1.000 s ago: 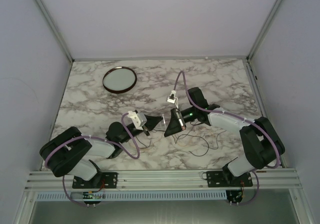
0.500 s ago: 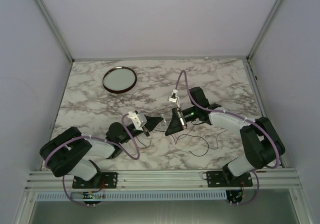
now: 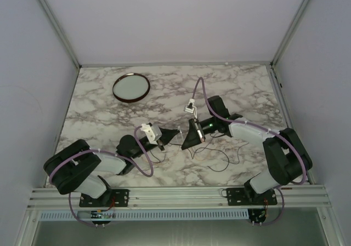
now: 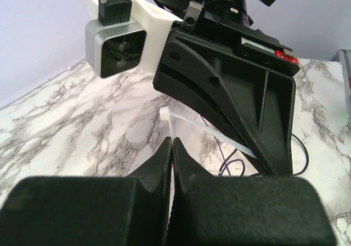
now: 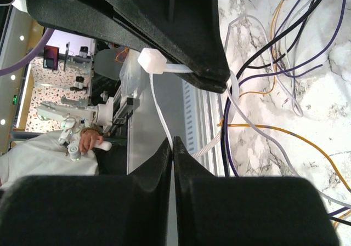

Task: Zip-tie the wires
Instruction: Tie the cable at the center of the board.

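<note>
The zip tie (image 3: pixel 179 132) is a thin white strip stretched between my two grippers above the marble table. My left gripper (image 3: pixel 169 136) is shut on the strip (image 4: pixel 172 136), just below its square head (image 4: pixel 164 113). My right gripper (image 3: pixel 186 138) is shut on another stretch of the strip (image 5: pixel 164 123), with the head (image 5: pixel 151 61) beyond its fingertips against the left gripper's fingers (image 5: pixel 164 32). The wires (image 3: pixel 215 159) lie as thin dark loops on the table under and right of the right gripper. In the right wrist view they (image 5: pixel 279 54) show as black, purple, orange and grey strands beside a ribbed curve of the tie.
A round dark-rimmed dish (image 3: pixel 131 87) sits at the back left of the table (image 3: pixel 247 87). Lilac cables (image 3: pixel 143 158) arc over both arms. The metal rail (image 3: pixel 181 194) runs along the near edge. Grey walls enclose the table on three sides.
Both grippers have barely moved, still shut on the zip tie between them. The wires have not visibly moved.
</note>
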Controlling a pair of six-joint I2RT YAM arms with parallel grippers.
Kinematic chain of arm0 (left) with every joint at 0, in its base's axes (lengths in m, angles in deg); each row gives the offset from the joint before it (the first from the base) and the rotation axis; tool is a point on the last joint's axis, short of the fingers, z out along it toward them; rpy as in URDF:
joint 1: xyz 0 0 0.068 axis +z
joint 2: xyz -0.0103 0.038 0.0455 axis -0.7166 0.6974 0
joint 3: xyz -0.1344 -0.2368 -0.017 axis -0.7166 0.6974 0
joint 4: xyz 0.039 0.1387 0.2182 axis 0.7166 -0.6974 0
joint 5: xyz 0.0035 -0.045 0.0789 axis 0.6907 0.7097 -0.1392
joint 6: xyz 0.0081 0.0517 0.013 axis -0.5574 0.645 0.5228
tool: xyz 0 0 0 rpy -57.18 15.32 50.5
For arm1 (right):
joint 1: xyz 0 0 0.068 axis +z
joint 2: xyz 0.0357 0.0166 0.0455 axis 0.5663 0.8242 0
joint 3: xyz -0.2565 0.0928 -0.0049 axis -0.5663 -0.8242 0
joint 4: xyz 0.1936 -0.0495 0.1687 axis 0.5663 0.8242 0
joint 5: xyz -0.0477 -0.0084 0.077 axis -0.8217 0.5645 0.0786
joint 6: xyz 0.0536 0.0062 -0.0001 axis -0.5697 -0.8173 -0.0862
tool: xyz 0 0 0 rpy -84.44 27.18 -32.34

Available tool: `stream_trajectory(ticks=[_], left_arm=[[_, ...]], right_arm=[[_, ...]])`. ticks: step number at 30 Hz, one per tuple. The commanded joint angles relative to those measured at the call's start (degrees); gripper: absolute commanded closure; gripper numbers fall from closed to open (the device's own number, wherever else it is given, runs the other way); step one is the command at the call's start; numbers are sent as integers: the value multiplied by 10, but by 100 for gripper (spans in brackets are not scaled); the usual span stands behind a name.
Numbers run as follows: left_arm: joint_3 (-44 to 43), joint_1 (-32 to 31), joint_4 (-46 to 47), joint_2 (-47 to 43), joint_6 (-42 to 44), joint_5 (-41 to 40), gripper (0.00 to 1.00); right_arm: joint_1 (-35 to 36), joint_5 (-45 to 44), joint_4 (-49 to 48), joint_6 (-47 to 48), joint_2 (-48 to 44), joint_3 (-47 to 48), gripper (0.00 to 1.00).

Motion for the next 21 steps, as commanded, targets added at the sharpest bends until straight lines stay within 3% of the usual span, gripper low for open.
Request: stream_trajectory(ticks=[1,21], left_arm=[[6,-6,55,-10,24,10,100],[7,-18,31,-6,54,7,100]], right_arm=[[-6,23,4,-8,13,32,100],[-27,48,20,-53,50,83,100]])
